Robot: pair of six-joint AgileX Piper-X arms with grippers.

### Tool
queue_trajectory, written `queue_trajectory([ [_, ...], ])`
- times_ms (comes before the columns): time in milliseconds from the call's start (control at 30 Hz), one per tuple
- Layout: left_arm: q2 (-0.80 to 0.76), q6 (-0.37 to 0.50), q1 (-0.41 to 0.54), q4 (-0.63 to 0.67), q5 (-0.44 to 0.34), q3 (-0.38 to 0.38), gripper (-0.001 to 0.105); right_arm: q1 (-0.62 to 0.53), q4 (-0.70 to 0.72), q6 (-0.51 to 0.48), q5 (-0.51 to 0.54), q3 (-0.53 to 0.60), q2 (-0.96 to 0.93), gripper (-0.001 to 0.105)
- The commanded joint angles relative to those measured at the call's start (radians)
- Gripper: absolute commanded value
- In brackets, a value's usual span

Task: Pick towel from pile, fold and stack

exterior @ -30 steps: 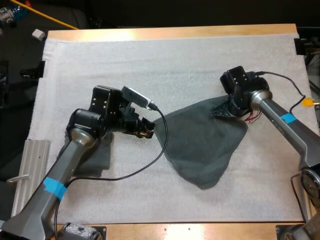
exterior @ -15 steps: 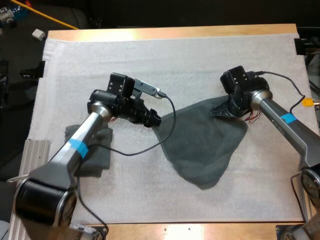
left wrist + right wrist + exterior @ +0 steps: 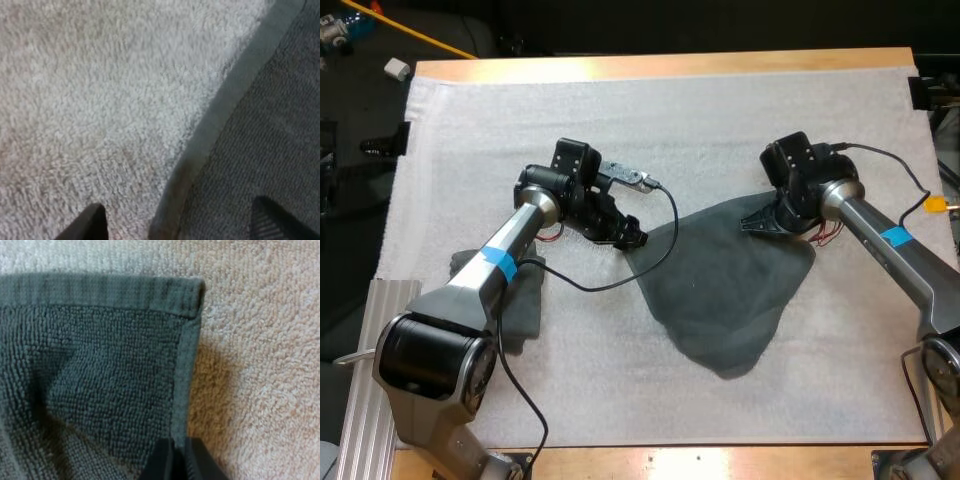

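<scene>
- While the right end effector (image 3: 757, 224) has stayed clamped on the towel (image 3: 730, 290) at its far right corner, the left end effector (image 3: 632, 238) has been moved off the stack (image 3: 525, 310) and brought to the towel's left corner.
- In the left wrist view, the left fingers (image 3: 90, 222) are seen standing apart, one over the mat (image 3: 100, 100) and the other over the towel, with the hem (image 3: 215, 125) between them. Nothing is gripped there yet.
- In the right wrist view, the hem near the corner is seen pinched between closed fingers.
- Towel position: spread loosely on the mat, mid-right, unfolded, apart from the stack.
- Judgement: a grasp on a second corner is being set up. Once both corners are held, the fold can be started.
- Containers: none are used. The stack, lying on the mat at the left, is taken as the put-down place, and its layer count cannot be told.
</scene>
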Motion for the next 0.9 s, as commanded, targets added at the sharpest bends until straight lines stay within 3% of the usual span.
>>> queue_trajectory([
  [0,0.012,-0.007,-0.010,0.033,0.001,-0.008,0.058,-0.007,0.021,0.003,-0.011,0.000,-0.006,0.000],
  [300,0.030,-0.001,-0.050,0.056,-0.043,-0.007,0.050,-0.008,0.023,0.007,-0.016,-0.001,-0.007,0.000],
  [567,0.031,0.000,-0.058,0.070,-0.086,-0.018,0.006,-0.007,0.024,0.015,-0.030,-0.002,-0.008,0.000],
  [633,0.028,0.000,-0.055,0.069,-0.080,-0.014,0.001,-0.006,0.020,0.013,-0.030,-0.003,-0.009,0.000],
  [867,-0.020,0.011,-0.057,0.076,-0.089,-0.035,0.000,-0.007,0.026,0.022,-0.040,-0.003,-0.018,0.000],
])
